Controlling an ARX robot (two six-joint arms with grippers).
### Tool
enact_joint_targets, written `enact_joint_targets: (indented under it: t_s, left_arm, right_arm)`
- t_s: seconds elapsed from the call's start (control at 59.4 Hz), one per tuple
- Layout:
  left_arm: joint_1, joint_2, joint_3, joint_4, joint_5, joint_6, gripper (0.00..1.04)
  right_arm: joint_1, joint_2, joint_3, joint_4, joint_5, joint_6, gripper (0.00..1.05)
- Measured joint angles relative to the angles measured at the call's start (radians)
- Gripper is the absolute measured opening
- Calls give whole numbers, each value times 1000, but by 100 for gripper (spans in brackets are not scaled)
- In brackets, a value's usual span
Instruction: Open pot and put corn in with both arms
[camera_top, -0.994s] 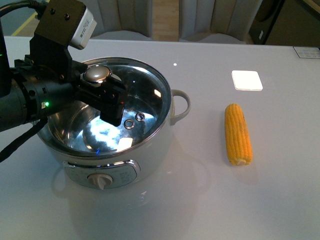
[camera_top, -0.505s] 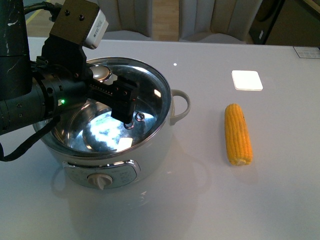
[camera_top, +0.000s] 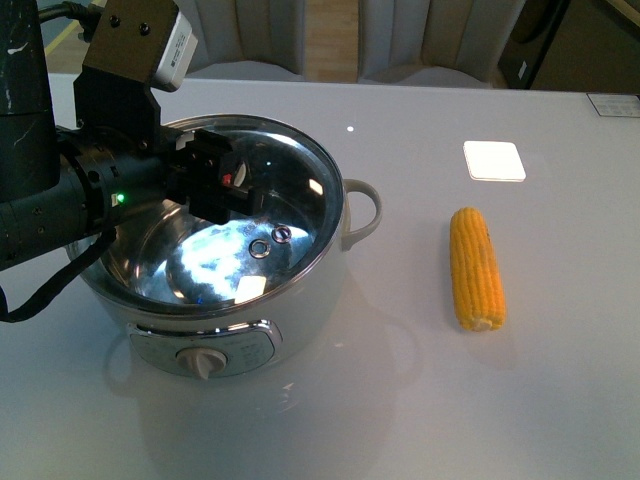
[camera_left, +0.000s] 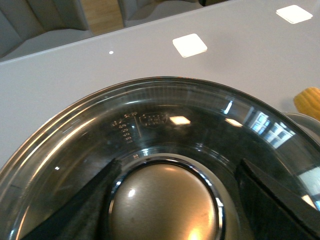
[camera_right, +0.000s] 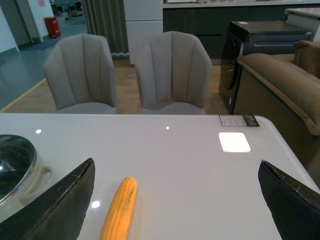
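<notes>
1. The pot (camera_top: 300, 310) sits on the surface (camera_top: 400, 400) with its glass lid (camera_top: 290, 190) on top.
2. The left hand (camera_top: 222, 183) hangs over the lid. Its 2 fingers (camera_left: 75, 210) are spread, 1 on each side of the knob (camera_left: 165, 210), not squeezing it.
3. The corn (camera_top: 475, 268) lies on the surface, well apart from the pot, on its right.
4. The right hand (camera_right: 176, 170) is spread wide with nothing in it.

Bright, even light. Window glare streaks the round steel-rimmed glass lid (camera_top: 215, 265); the yellow corn cob (camera_top: 475, 268) casts a faint shadow on the glossy white table (camera_top: 400, 400).
</notes>
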Motion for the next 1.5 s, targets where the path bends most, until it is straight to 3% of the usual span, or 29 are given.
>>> enact_joint_targets:
  t_s: [0.589, 0.977, 1.213, 1.499]
  left_arm:
    - [3, -56, 0, -75, -34, 30, 45]
    - [58, -133, 11, -143, -44, 47, 45]
    - [131, -174, 38, -157, -38, 47, 45]
    - [316, -183, 38, -154, -18, 48, 45]
  right_arm:
    - [0, 0, 0, 0, 0, 0, 96]
    - [0, 0, 0, 0, 0, 0, 96]
    - [0, 0, 0, 0, 0, 0, 96]
    - [0, 0, 0, 0, 0, 0, 96]
